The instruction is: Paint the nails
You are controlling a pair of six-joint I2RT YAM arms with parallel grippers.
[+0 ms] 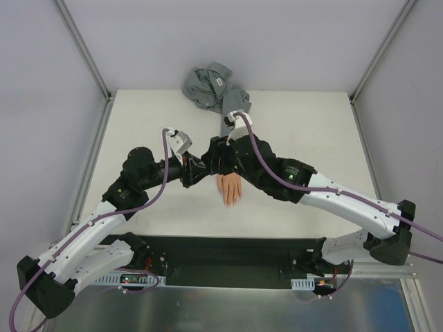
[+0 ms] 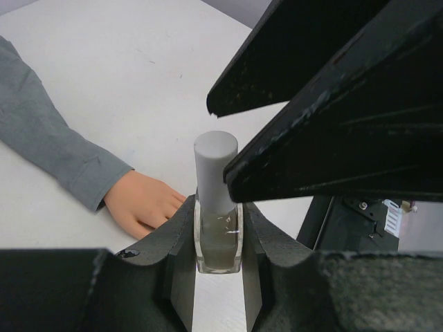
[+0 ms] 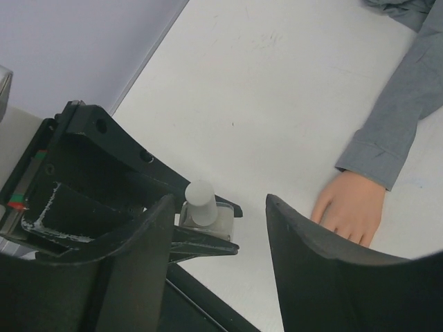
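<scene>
**NAIL PAINTING: BOTTLE HELD, CAP NOT YET TAKEN**

**Position of parts.** The mannequin hand (image 1: 230, 188) lies palm down near the middle of the table (image 1: 311, 124). Its fingers point to 6 o'clock in the top view, and its grey sleeve (image 2: 48, 145) runs away toward 12 o'clock. The nails (image 1: 230, 200) are at the 6 o'clock end of the fingers. They are too small to make out singly, and no polish can be confirmed on them.

**Tool state.**
- Left tool (image 2: 217, 238): closed on the small clear bottle (image 2: 217, 249), fingers clamped low on the glass sides. The bottle stands upright at about 10 o'clock from the hand.
- Right tool (image 3: 220, 204): jaws spread wide and carrying nothing. It is poised close by the grey cap (image 2: 215, 169). Contact with the cap cannot be confirmed.

**Handling notes (judgement).**
1. The bottle appears light, rigid, smooth and breakable. The present low grip on the glass body leaves the cap free and should be kept.
2. The cap is a plain smooth cylinder and is likely slippery. Take it across its width at mid-height, square to its axis, then twist.
3. The nails look like hard, curved, very small targets. They will probably need only light brush contact.
4. The hand seems unfixed and light, so heavy pressure may slide it on the table. The sleeve is soft cloth and offers no firm hold.
</scene>
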